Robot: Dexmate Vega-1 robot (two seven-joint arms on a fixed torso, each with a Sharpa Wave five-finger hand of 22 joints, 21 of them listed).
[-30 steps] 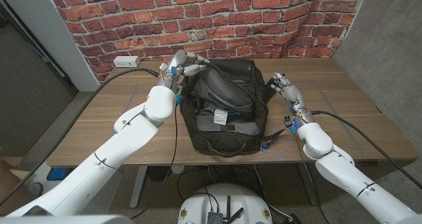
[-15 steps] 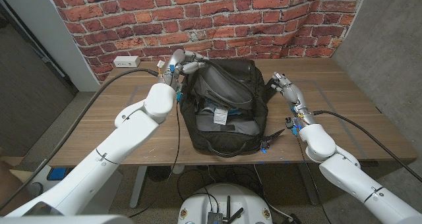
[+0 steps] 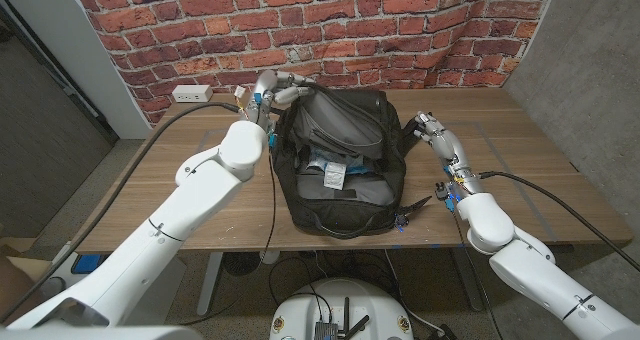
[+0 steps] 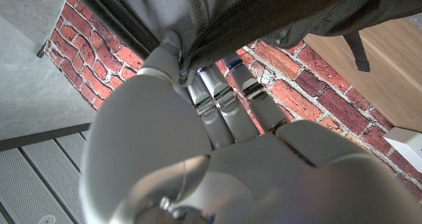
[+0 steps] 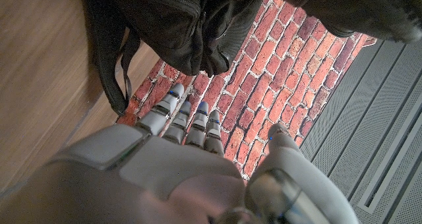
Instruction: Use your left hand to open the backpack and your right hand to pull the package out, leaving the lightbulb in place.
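My left hand (image 3: pixel 272 88) grips the backpack (image 3: pixel 345 160) flap at its far rim; my right hand (image 3: pixel 432 130) waits beside it, holding nothing, fingers extended.

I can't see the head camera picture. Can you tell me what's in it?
The robot's left hand grips the top flap of a black backpack on a wooden table, holding it open. The right hand waits beside the bag, holding nothing.
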